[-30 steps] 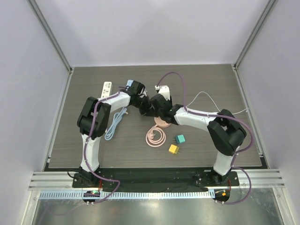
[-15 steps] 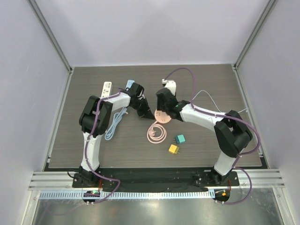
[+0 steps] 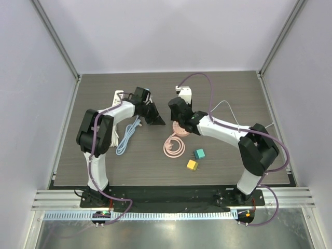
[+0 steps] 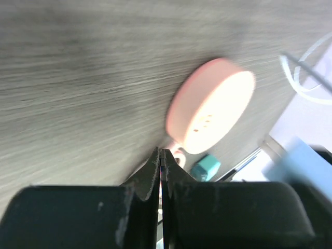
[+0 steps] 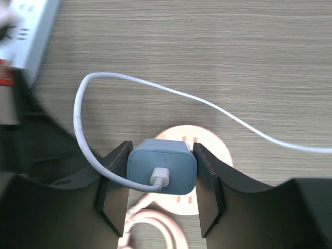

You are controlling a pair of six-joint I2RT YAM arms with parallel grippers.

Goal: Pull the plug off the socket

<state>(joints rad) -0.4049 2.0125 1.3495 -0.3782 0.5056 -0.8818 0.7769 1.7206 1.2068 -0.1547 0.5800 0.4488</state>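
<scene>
Blue-grey plug with a white cable sits clamped between the right gripper's fingers at the centre of the right wrist view. It is over the round pink socket, whose slots show just above it; whether they touch I cannot tell. In the left wrist view the left gripper is pressed shut on nothing, low at centre, with the socket at upper right. From above, a coiled pink cable, teal adapter and yellow adapter lie lower centre on the wooden table.

Left arm and right arm bent inward, left gripper pressed fully closed, right gripper held part-spread in a grip.
</scene>
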